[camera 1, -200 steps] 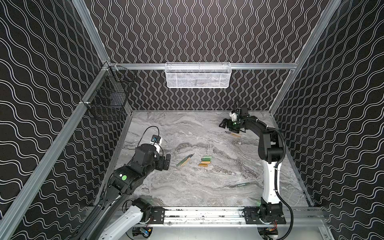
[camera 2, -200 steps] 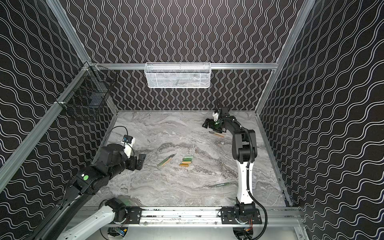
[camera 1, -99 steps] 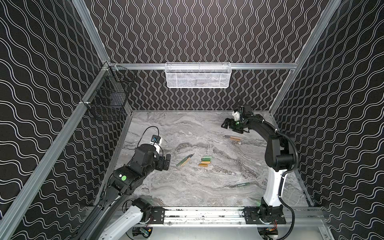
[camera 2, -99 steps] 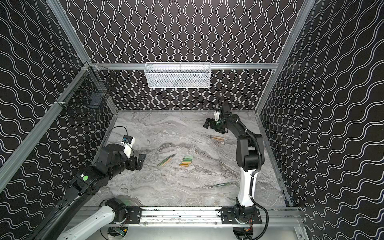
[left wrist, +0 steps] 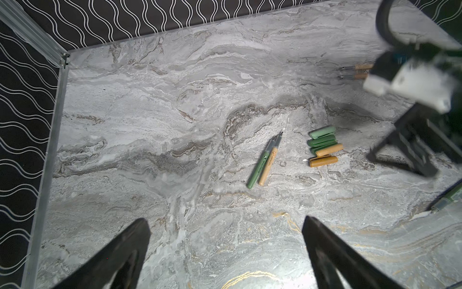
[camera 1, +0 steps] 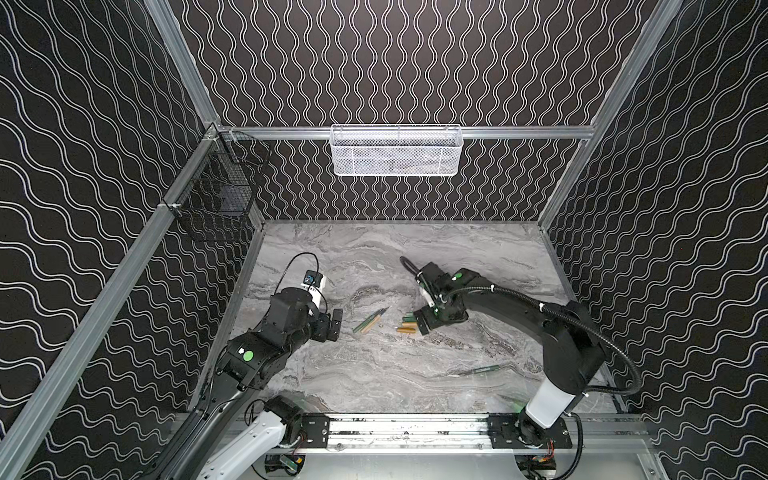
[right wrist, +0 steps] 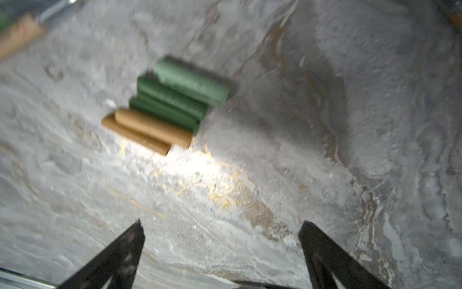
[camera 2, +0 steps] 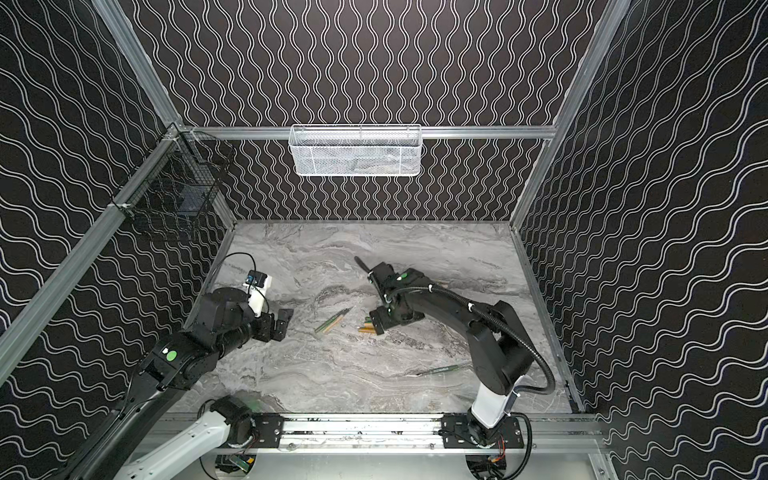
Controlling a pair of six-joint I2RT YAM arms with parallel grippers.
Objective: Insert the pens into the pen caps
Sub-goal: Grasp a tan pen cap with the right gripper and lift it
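Several green and orange pen caps [camera 1: 407,324] [left wrist: 323,146] [right wrist: 170,107] lie bunched side by side mid-table. A green pen [left wrist: 260,162] and a tan pen [left wrist: 268,162] lie together just left of them, seen in both top views [camera 1: 370,321] [camera 2: 332,320]. Another green pen [camera 1: 482,369] lies near the front right. Two tan pens [left wrist: 357,71] lie farther back. My right gripper [camera 1: 422,323] [right wrist: 222,224] hovers open right beside the caps, with nothing between its fingers. My left gripper [camera 1: 334,326] [left wrist: 225,222] stands open left of the pen pair, empty.
A white mesh basket [camera 1: 395,151] hangs on the back wall. On the left wall there is a black wire basket [camera 1: 216,199]. Patterned walls close in the marble table [camera 1: 374,374], and a metal rail [camera 1: 407,430] runs along its front edge.
The right arm has swung from the far back right corner forward to the middle, down beside the caps. The left arm has not moved.
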